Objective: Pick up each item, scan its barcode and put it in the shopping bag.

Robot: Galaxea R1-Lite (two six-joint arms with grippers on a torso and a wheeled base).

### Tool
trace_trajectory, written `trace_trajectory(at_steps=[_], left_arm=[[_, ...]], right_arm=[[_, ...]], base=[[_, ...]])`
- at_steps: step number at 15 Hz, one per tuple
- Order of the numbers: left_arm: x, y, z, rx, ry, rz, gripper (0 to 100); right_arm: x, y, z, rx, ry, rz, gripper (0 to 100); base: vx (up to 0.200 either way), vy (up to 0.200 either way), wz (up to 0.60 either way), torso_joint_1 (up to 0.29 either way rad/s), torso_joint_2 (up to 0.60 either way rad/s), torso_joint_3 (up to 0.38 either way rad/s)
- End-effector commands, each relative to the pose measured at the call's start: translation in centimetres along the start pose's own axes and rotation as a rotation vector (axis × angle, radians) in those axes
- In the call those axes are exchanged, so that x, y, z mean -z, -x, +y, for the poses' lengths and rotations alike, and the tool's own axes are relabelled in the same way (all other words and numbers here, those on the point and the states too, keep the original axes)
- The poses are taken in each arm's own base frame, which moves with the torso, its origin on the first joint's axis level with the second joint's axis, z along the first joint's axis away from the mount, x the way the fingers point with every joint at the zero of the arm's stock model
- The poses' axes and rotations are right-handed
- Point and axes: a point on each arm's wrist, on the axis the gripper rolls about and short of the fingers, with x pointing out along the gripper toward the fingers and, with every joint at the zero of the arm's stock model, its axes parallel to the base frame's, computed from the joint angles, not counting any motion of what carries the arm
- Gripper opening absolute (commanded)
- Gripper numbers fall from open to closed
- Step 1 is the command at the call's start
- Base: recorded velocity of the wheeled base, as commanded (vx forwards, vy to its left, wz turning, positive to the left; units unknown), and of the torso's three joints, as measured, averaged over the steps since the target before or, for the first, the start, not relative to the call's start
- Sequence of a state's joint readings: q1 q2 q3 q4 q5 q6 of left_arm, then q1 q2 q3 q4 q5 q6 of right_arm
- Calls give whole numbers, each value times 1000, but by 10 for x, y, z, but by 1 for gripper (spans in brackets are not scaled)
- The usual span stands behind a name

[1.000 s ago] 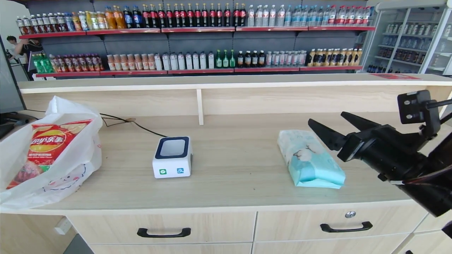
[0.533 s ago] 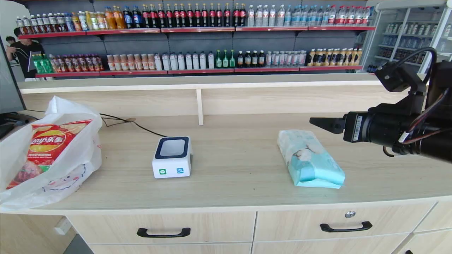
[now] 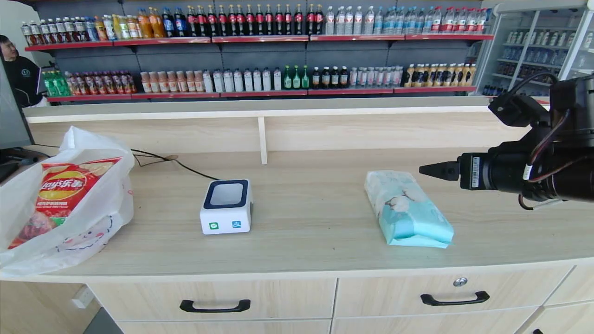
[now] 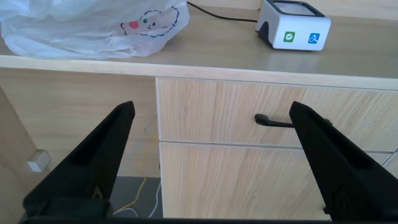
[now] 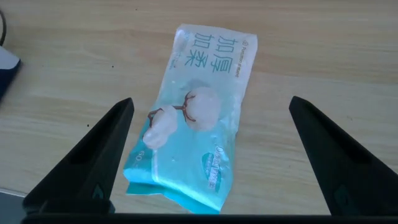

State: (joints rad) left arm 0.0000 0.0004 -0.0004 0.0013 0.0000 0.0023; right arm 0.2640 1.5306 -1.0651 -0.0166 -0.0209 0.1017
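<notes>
A teal tissue pack [image 3: 407,208] lies flat on the wooden counter [image 3: 315,246], right of centre. My right gripper [image 3: 429,170] hovers above and just right of its far end, seen edge-on. From the right wrist the pack [image 5: 196,118] lies under the right gripper [image 5: 210,106], which is open and holds nothing. A white barcode scanner [image 3: 227,206] sits mid-counter. The white shopping bag [image 3: 65,199] slumps at the left with a red chips packet [image 3: 60,195] inside. My left gripper [image 4: 211,109] is open and holds nothing, slightly above counter height before the drawers, with the bag [image 4: 93,28] and scanner [image 4: 294,31] beyond.
A black cable [image 3: 176,164] runs from the scanner toward the bag. A raised ledge with a divider [image 3: 262,139] backs the counter. Drawers with black handles [image 3: 215,306] sit under the front edge. Bare counter lies between scanner and pack.
My right arm rolled, so the gripper went from spread wide beside the pack to edge-on, then drew back slightly to the right. Pack, scanner and bag stayed put.
</notes>
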Motion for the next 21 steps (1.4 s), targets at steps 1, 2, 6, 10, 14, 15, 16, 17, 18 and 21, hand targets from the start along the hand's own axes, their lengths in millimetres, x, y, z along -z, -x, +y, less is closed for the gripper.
trace_trajectory(at_steps=[1,2,6,10,14,15,16,17,18,21], left_arm=[[0,0,0,0,-1,0,100],[0,0,0,0,-1,0,100],[0,0,0,0,1,0,100],[0,0,0,0,-1,-1,100],[0,0,0,0,-1,-1,100],[0,0,0,0,-1,0,100],[0,0,0,0,-1,0,100],[0,0,0,0,1,0,100],[0,0,0,0,-1,-1,100],[0,0,0,0,1,0,100]], right_arm=[[3,-10,-4,13,-6,30,100],[2,-11,-5,18,-9,40,100],[-9,-14,-10,40,-22,117,100],[-14,-22,-14,56,-28,174,100],[-9,-45,-7,46,-11,232,100],[-8,-53,-6,43,-7,243,100],[-6,-56,-5,42,-5,252,100],[-5,-57,-4,41,-4,257,100],[-2,-61,-1,33,2,269,100],[1,-64,10,8,18,282,100]], base=[[0,0,0,0,0,0],[0,0,0,0,0,0],[0,0,0,0,0,0],[0,0,0,0,0,0],[0,0,0,0,0,0],[0,0,0,0,0,0],[0,0,0,0,0,0],[0,0,0,0,0,0],[0,0,0,0,0,0],[0,0,0,0,0,0]])
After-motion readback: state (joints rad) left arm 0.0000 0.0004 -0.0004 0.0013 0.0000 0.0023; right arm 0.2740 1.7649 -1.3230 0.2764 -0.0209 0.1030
